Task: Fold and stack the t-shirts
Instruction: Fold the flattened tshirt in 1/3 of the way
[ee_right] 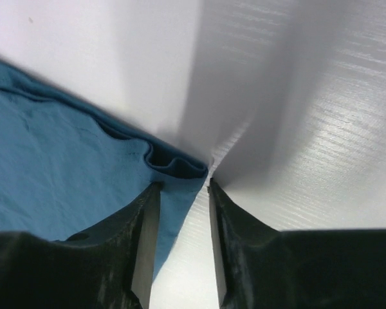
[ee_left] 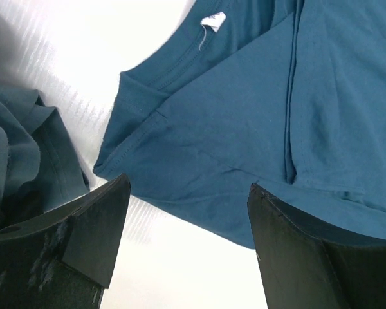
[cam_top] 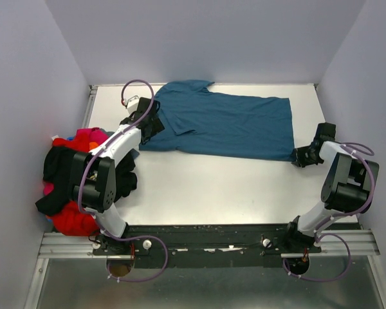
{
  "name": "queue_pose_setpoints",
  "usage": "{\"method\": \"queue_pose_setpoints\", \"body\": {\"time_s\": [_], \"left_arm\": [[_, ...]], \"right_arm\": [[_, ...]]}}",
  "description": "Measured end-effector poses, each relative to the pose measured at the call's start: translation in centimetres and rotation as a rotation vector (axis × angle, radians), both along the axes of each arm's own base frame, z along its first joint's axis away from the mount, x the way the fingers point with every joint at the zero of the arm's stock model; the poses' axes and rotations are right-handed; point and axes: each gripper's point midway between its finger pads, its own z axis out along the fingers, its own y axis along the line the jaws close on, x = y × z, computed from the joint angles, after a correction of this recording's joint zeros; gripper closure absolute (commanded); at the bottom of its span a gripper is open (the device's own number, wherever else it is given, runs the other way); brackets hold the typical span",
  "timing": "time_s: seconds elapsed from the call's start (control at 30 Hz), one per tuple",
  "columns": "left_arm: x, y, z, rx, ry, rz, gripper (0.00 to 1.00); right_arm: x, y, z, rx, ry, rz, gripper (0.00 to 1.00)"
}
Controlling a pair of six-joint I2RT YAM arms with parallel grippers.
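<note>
White matte tabletop, pale walls on three sides; arm bases at near edge.

1. Near-left, on the table's left side: heap of red, magenta, orange and black cloth shirts, unfolded, beside the L arm's base link. Not in reach of either jaw set as posed.

2. Mid-right: right gripper low at table level, tips pointing left. Wrist view: right gripper has jaws parted by a narrow slot, nothing pinched. Near-right hem corner sits just ahead of the tips, rumpled into a small ridge; cloth runs off to the left, bare table to the right.

3. Mid-left, farther back: left gripper over the shirt's collar end. Wrist view: left gripper has jaws spread wide, empty. Shoulder panel lies flat between and ahead of the fingers; white neck label farther ahead at the collar.

4. Far half: teal-blue short-sleeved cloth t-shirt lying flat, folded in half lengthwise. Long axis runs L–R across the table: collar left, hem right.

Key relation: each arm sits at one end of the long axis, L at collar, R at hem. R is nearer a usable edge (corner at tips). Judgement: next move prob. a near-edge pinch at both ends, then a fold away from the bases. Risk: R's slot may close on table only, missing the ridge.
</note>
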Motion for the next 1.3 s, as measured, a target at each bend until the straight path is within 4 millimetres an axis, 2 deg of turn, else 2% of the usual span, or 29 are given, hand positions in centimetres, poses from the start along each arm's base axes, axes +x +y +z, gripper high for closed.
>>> {"method": "queue_pose_setpoints", "body": {"time_s": [0.07, 0.23, 0.37, 0.6, 0.7, 0.83, 0.93, 1.23, 1.3], "left_arm": [[0.1, 0.2, -0.1, -0.002, 0.000, 0.008, 0.15], [0.1, 0.6, -0.2, -0.009, -0.001, 0.026, 0.16], [-0.4, 0.8, -1.1, -0.015, 0.015, 0.042, 0.23], [-3.1, 1.2, -4.8, -0.055, 0.079, 0.114, 0.31], [-3.8, 1.2, -5.7, -0.073, 0.099, 0.144, 0.35], [-3.5, 1.1, -5.7, -0.098, 0.087, 0.175, 0.35], [-3.4, 1.2, -6.0, -0.104, 0.090, 0.193, 0.42], [-3.1, 2.5, -6.6, -0.107, 0.078, 0.293, 0.43], [-3.2, 2.7, -6.9, -0.112, 0.082, 0.308, 0.46]], "right_arm": [[-0.1, -0.2, -0.1, -0.006, 0.008, -0.013, 0.99], [-0.4, -0.3, -0.3, -0.005, 0.026, -0.036, 0.99], [-0.4, -0.3, -0.3, -0.008, 0.028, -0.035, 0.99], [-0.6, -0.4, 0.6, -0.027, 0.016, -0.016, 0.99], [-0.5, -0.4, 1.0, -0.034, 0.003, -0.011, 0.99], [-0.6, -0.4, 1.0, -0.036, 0.004, -0.003, 0.99], [-0.6, -0.4, 0.9, -0.039, 0.006, 0.003, 0.99], [-0.6, -0.4, 0.9, -0.039, 0.006, 0.004, 0.99], [-0.6, -0.4, 0.9, -0.039, 0.006, 0.004, 0.99]]}}
